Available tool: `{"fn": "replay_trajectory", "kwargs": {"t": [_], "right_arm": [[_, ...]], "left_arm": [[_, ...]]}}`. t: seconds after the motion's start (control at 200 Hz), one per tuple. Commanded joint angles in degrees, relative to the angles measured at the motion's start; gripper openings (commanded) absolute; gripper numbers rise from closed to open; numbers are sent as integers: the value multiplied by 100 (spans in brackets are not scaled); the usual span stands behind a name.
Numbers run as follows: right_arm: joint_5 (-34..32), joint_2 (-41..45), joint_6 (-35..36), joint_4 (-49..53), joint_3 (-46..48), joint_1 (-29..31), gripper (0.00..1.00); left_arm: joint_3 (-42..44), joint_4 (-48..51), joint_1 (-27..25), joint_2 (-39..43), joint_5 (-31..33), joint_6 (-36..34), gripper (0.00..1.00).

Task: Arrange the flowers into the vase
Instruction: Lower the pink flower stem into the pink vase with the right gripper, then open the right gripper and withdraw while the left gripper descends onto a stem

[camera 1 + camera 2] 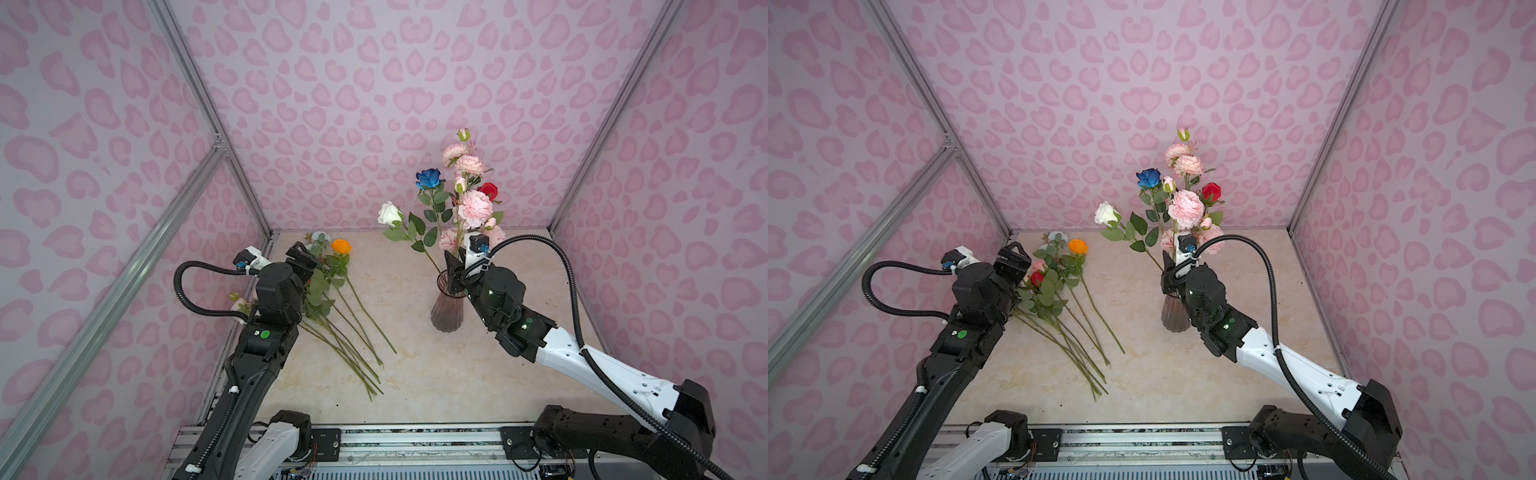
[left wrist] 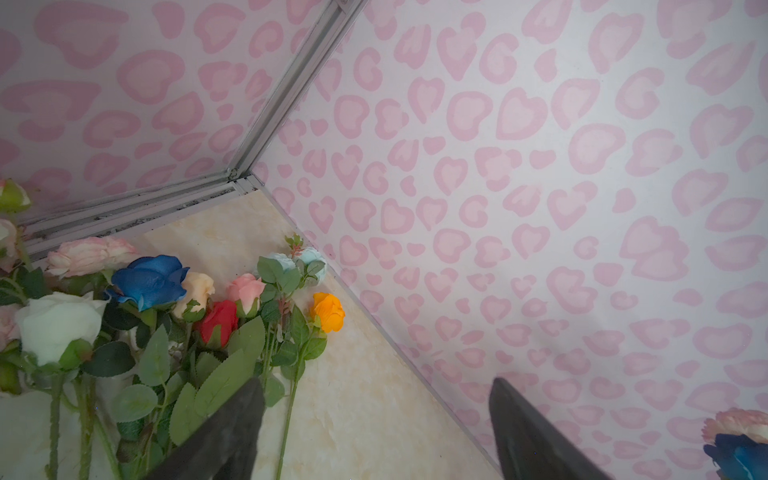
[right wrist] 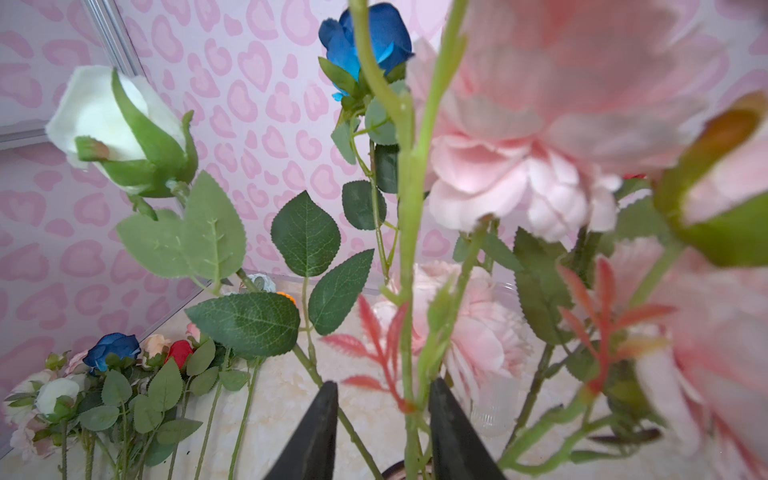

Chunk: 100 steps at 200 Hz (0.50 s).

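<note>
A ribbed smoky glass vase [image 1: 448,307] [image 1: 1174,313] stands right of centre and holds flowers: pink peonies [image 1: 475,208] [image 1: 1185,209], a white rose [image 1: 390,214], a dark blue rose [image 1: 429,178] and a red rose [image 1: 489,191]. At the vase mouth my right gripper [image 1: 453,266] [image 3: 382,386] is open, and a green peony stem [image 3: 409,365] stands loose between its jaws. More flowers lie in a pile at the left, among them an orange rose [image 1: 341,246] [image 2: 328,311], a red rose [image 2: 218,322] and a blue rose [image 2: 149,280]. My left gripper [image 1: 301,253] [image 2: 376,382] hangs open and empty over the pile's heads.
Long green stems [image 1: 353,345] fan from the pile toward the table's front middle. Pink patterned walls close the left, back and right sides, with an aluminium frame post [image 1: 232,166] at the back left corner. A metal rail [image 1: 415,440] runs along the front edge.
</note>
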State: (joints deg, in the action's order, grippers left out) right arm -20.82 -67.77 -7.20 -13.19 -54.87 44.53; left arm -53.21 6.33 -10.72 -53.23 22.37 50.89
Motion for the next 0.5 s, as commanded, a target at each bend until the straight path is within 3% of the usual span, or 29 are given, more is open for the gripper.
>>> {"fn": "replay_trajectory", "kwargs": {"t": [0.0, 0.28, 0.495], "right_arm": [[-55, 132, -62, 129, -4, 62, 40], [-115, 571, -227, 576, -20, 178, 47], [-69, 783, -338, 713, 38, 184, 47]], "left_arm": [[-22, -67, 1, -29, -22, 26, 86], [-31, -64, 9, -121, -79, 27, 85], [-35, -99, 20, -213, -162, -53, 85]]}}
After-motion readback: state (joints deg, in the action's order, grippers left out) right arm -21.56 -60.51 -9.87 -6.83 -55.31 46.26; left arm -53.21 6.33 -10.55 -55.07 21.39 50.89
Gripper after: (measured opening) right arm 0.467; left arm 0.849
